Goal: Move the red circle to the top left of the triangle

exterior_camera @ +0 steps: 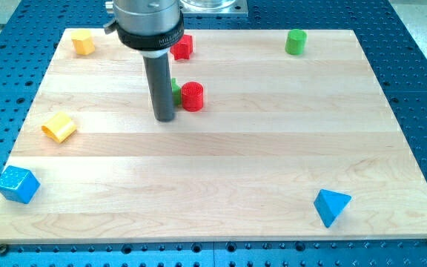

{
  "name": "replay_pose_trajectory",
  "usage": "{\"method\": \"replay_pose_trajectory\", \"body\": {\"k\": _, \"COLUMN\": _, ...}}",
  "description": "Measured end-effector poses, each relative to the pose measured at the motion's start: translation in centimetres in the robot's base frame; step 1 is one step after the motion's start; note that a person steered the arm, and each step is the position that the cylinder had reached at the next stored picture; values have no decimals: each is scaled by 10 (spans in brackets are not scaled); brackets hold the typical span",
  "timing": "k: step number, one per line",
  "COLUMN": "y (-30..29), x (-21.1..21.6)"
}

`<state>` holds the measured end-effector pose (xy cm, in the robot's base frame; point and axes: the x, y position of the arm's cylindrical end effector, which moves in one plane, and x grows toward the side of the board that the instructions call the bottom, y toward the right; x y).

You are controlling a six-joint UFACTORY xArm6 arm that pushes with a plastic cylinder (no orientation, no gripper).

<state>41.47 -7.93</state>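
1. Blue blocks — two: a cube (16, 184) at the view's bottom left, a triangle (331, 205) at the bottom right.
2. Yellow — two: one (83, 42) top left, one (59, 127) mid-left.
3. My tip (164, 118) — a bare rod that grips nothing — sits just left of the red circle (192, 96); a green block (175, 91) peeks between.
4. Another red block (182, 47) and another green (296, 41) at the top.

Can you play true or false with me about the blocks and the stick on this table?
1. The red circle sits right beside my tip. True.
2. The blue triangle is at the view's top left. False: it lies near the view's bottom right.
3. A green block peeks out between the rod and the red circle. True.
4. The blue cube is next to the green cylinder. False: the cube is at the view's bottom left, the cylinder at the top right.
5. There are two yellow blocks. True: both on the view's left.
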Motion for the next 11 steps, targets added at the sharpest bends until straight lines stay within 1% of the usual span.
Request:
{"method": "replay_pose_trajectory", "body": {"k": 1, "y": -3, "x": -21}}
{"method": "replay_pose_trajectory", "body": {"k": 2, "y": 54, "x": -47}}
{"method": "replay_pose_trajectory", "body": {"k": 3, "y": 92, "x": -45}}
{"method": "replay_pose_trajectory", "body": {"k": 4, "y": 158, "x": -26}}
{"method": "replay_pose_trajectory", "body": {"k": 5, "y": 187, "x": -20}}
{"method": "replay_pose_trajectory", "body": {"k": 6, "y": 153, "x": -18}}
{"method": "replay_pose_trajectory", "body": {"k": 7, "y": 171, "x": 0}}
{"method": "replay_pose_trajectory", "body": {"k": 8, "y": 234, "x": 5}}
{"method": "replay_pose_trajectory", "body": {"k": 9, "y": 197, "x": -13}}
{"method": "replay_pose_trajectory", "body": {"k": 10, "y": 141, "x": -6}}
{"method": "replay_pose_trajectory", "body": {"k": 11, "y": 151, "x": 20}}
